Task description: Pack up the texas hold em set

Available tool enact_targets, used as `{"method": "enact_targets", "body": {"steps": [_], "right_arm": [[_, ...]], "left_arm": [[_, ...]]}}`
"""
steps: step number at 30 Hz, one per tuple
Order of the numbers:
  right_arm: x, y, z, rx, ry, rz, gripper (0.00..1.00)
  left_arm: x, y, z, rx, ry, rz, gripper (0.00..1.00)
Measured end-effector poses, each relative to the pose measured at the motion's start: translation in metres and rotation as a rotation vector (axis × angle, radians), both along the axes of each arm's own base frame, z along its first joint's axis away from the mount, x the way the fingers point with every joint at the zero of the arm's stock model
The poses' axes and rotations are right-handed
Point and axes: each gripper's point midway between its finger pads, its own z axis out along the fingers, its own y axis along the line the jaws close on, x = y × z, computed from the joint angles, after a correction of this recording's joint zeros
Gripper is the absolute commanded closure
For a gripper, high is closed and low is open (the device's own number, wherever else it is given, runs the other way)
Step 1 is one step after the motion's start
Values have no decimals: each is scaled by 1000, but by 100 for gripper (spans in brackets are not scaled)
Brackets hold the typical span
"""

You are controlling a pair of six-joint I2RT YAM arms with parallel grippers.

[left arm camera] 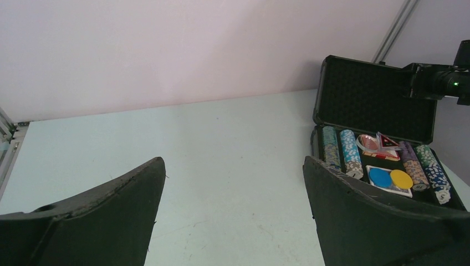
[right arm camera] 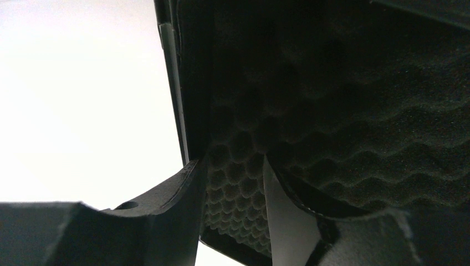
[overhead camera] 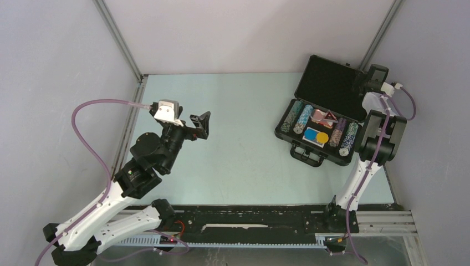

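Observation:
The black briefcase (overhead camera: 332, 83) stands open at the right of the table, with its foam lid raised. Rows of striped chips (overhead camera: 304, 119), a blue disc (overhead camera: 311, 133), a yellow disc (overhead camera: 321, 136) and a red triangle (overhead camera: 330, 116) lie in its tray. My right gripper (overhead camera: 378, 75) is at the lid's far right corner. In the right wrist view its jaws (right arm camera: 235, 166) stand slightly apart, right against the foam lid (right arm camera: 332, 83). My left gripper (overhead camera: 204, 126) is open and empty above the middle-left of the table. Its view shows the case (left arm camera: 377, 94) to the right of its fingers (left arm camera: 233, 163).
The pale green table (overhead camera: 238, 155) is bounded by grey walls with metal corner posts (overhead camera: 119, 39). The case handle (overhead camera: 306, 157) faces the near edge. A black rail (overhead camera: 249, 219) runs along the front between the arm bases.

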Motion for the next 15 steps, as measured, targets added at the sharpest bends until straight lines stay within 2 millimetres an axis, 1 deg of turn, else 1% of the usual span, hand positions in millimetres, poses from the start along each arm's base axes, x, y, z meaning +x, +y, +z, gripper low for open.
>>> {"method": "enact_targets", "body": {"steps": [6, 10, 15], "right_arm": [[-1, 1, -1, -6, 7, 19, 43], [-6, 3, 6, -18, 3, 33, 41], [-13, 7, 12, -23, 16, 49, 35]], "left_arm": [[-1, -2, 0, 1, -1, -10, 0], [0, -3, -1, 2, 1, -16, 0], [0, -6, -2, 1, 7, -22, 0]]}}
